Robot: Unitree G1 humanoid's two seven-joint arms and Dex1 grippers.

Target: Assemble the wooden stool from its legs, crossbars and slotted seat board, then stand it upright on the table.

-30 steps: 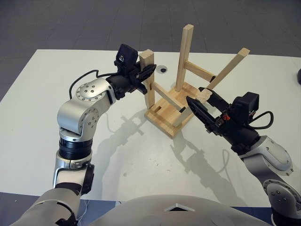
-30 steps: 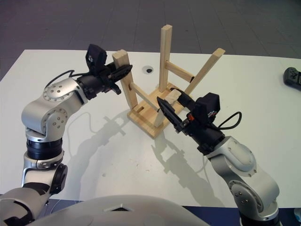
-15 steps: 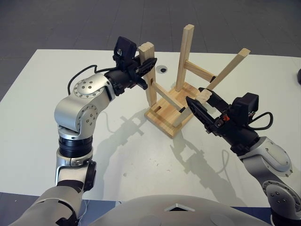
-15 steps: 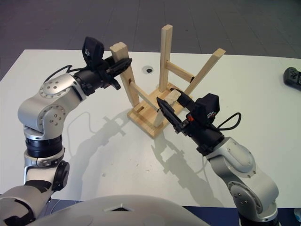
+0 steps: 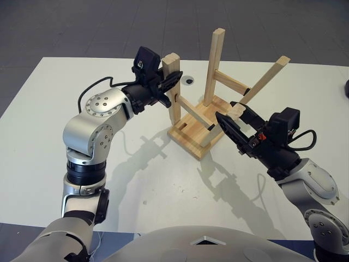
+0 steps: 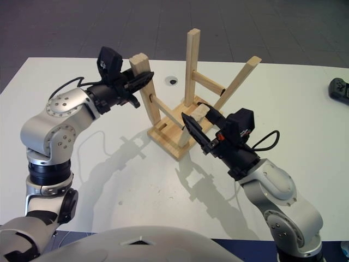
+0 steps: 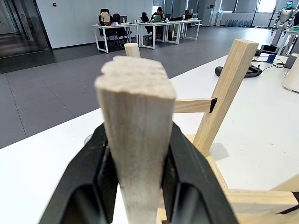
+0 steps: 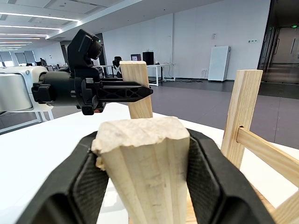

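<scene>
The wooden stool lies upside down, its slotted seat board [image 5: 188,136] flat on the white table [image 5: 54,93] and its legs pointing up. My left gripper [image 5: 173,81] is shut on the top of the near-left leg [image 5: 174,109], seen close up between black fingers [image 7: 88,177]. My right gripper [image 5: 232,112] is shut on the end of the near-right leg [image 8: 142,140]. The far leg [image 5: 216,60] stands upright and another leg [image 5: 268,76] leans to the right. Crossbars [image 5: 232,82] join the legs.
A round grommet hole [image 5: 188,81] sits in the table behind the stool. A dark device [image 6: 339,90] lies at the table's far right edge. Open table surface stretches to the left and in front of the stool.
My left gripper, still holding the near-left leg, rose a little and then settled slightly lower, shifting the leg's top. The right arm and the rest of the stool stayed put.
</scene>
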